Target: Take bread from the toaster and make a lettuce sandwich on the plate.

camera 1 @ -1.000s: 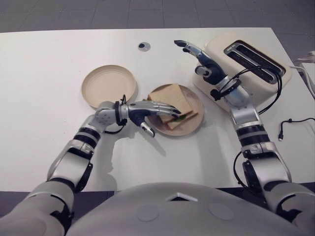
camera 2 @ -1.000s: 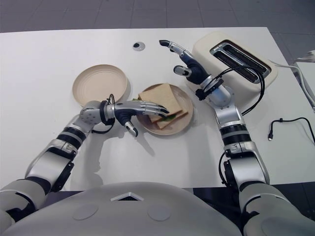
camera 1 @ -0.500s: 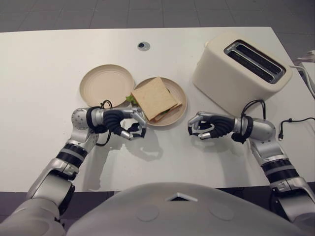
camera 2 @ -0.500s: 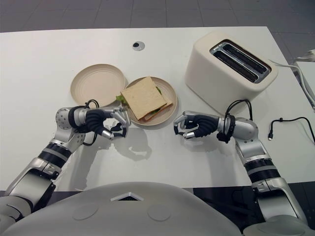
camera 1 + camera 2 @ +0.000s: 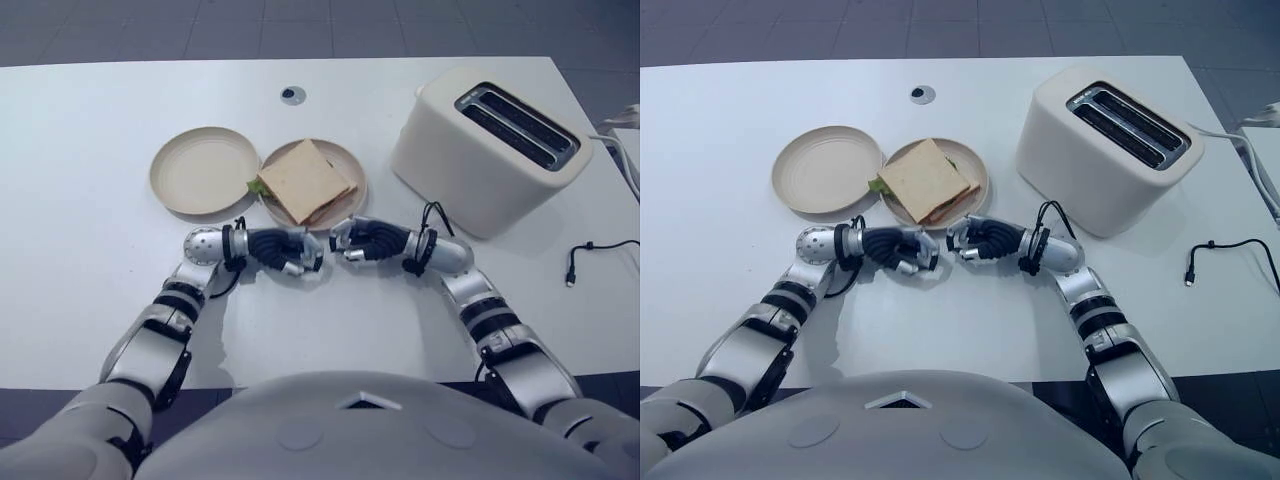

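A sandwich (image 5: 303, 181) of two bread slices with green lettuce (image 5: 256, 187) peeking out at its left lies on a tan plate (image 5: 350, 165) at the table's middle. The cream toaster (image 5: 490, 145) stands at the right with both slots empty. My left hand (image 5: 285, 250) and right hand (image 5: 362, 241) rest on the table just in front of the plate, fingers curled, almost touching each other, holding nothing.
A second, empty tan plate (image 5: 203, 171) lies to the left of the sandwich plate. A small round dark fitting (image 5: 292, 95) sits in the table behind. A black cable (image 5: 590, 260) lies at the right edge.
Both hands have drawn in towards each other in front of the plate and now nearly meet. The plates have shifted slightly.
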Tool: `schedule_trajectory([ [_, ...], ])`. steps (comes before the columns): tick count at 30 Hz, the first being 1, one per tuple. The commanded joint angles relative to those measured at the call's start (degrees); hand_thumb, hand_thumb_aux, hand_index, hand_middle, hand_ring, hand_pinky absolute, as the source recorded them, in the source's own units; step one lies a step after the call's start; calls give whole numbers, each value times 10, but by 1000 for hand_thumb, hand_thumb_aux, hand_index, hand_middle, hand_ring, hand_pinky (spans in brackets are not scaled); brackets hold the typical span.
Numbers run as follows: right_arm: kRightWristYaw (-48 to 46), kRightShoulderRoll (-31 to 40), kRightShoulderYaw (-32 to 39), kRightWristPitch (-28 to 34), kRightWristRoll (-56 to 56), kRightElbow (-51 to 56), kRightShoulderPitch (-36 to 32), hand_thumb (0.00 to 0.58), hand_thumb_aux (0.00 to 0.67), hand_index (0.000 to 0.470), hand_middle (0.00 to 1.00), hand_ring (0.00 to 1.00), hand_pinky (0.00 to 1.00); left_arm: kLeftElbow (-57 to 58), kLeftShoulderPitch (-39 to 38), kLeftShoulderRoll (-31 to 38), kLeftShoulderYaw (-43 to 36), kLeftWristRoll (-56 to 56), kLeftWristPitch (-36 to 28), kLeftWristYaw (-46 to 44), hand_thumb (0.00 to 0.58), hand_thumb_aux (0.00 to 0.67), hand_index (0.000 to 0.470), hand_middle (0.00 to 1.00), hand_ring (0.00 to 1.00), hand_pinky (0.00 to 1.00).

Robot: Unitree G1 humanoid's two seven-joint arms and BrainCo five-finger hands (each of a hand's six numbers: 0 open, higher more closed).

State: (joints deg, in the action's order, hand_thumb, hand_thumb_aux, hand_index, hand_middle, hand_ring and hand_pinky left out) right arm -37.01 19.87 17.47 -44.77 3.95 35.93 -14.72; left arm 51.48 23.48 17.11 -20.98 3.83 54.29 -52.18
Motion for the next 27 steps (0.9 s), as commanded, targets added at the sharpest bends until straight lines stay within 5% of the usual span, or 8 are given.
schedule_trajectory([
  [1,90,-26,-20,-14,45,84,-34,580,670,470,1000,1000,1000,102,57,-14,6,-139,-24,231,443,344,241,961,961,961],
  [2,120,-34,-27,-23,52,98,-48,580,670,470,1000,1000,1000,116,69,-18,11,-157,-26,281,5,3,2,867,867,867],
  [6,219,-62,-85,-71,34,131,-94,580,670,470,851,851,851,138,96,-51,76,-119,0,368,0,0,0,0,0,0],
  [7,230,-69,-101,-86,16,127,-99,580,670,470,761,761,761,129,93,-63,101,-84,23,362,0,0,0,0,0,0],
  [9,243,-80,-131,-114,-23,103,-101,580,670,470,0,0,0,80,82,-88,144,7,71,330,0,0,0,0,0,0],
  [12,246,-85,-151,-127,-80,-15,-70,422,321,225,0,0,0,-64,49,-100,157,91,111,314,0,0,0,0,0,0],
  [13,243,-84,-151,-116,-106,-77,-50,0,0,0,0,0,0,-121,34,-98,151,117,103,305,0,0,0,0,0,0],
  [27,152,-71,-132,0,-210,-304,69,0,0,0,0,0,0,-218,-19,-119,167,229,-23,159,0,0,0,0,0,0],
])
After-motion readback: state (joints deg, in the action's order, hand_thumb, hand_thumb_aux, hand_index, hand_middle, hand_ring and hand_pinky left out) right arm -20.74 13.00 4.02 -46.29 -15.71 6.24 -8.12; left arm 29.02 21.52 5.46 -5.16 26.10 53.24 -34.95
